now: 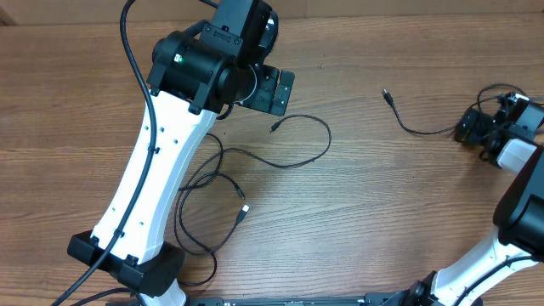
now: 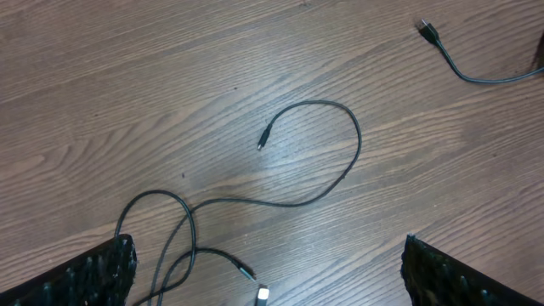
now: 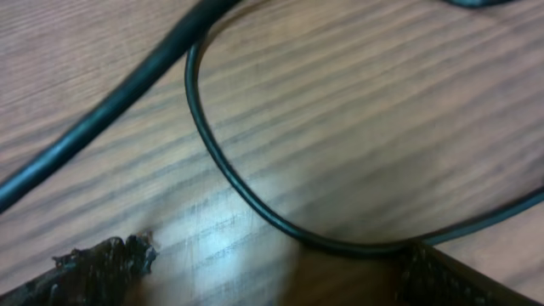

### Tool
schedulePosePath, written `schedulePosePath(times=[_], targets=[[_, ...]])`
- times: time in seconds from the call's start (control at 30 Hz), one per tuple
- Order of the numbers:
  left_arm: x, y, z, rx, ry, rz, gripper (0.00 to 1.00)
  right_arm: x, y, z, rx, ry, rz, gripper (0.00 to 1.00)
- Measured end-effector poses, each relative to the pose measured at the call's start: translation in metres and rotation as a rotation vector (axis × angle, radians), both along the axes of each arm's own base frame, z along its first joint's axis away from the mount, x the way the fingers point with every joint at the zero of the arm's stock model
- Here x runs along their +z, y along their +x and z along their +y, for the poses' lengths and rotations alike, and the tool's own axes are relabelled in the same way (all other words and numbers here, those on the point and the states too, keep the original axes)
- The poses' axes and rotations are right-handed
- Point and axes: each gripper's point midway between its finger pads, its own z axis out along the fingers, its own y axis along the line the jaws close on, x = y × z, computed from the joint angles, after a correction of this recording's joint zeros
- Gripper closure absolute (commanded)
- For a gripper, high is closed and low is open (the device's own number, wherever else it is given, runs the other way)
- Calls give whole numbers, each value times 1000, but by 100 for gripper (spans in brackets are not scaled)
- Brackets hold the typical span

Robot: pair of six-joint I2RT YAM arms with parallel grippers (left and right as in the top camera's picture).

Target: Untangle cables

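I take this for a robotics lab bench. From my remote seat, the overhead camera shows a plain wood-grain tabletop [image 1: 382,195] with two white-and-black robot arms mounted along its near edge. The left arm [image 1: 149,178] rises from a black base block [image 1: 127,265], and the right arm [image 1: 527,212] stands at the far right. A thick black supply cable [image 1: 136,64] runs along the left arm, and a small green status light [image 1: 178,59] glows on its joint housing. Thin black cables [image 1: 280,167] lie loose on the wood. Both wrist cameras look down on the same grain.
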Motion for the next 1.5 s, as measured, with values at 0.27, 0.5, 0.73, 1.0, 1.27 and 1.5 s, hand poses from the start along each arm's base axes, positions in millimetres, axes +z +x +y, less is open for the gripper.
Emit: schedulePosePath(times=[0.27,0.5,0.73,1.0,1.27,1.5], targets=[[0,0,0,0,0,0,0,-2,33,-7,56,-51,-149,0],[0,0,0,0,0,0,0,-4,63,-14,83,-73,-237,1],[0,0,0,0,0,0,0,-1,94,-3,124,-82,-262,0],[0,0,0,0,0,0,0,5,126,30,195,-58,-287,0],[0,0,0,0,0,0,0,8,137,40,218,-27,-301,0],[0,0,0,0,0,0,1,6,134,38,218,13,-240,0]])
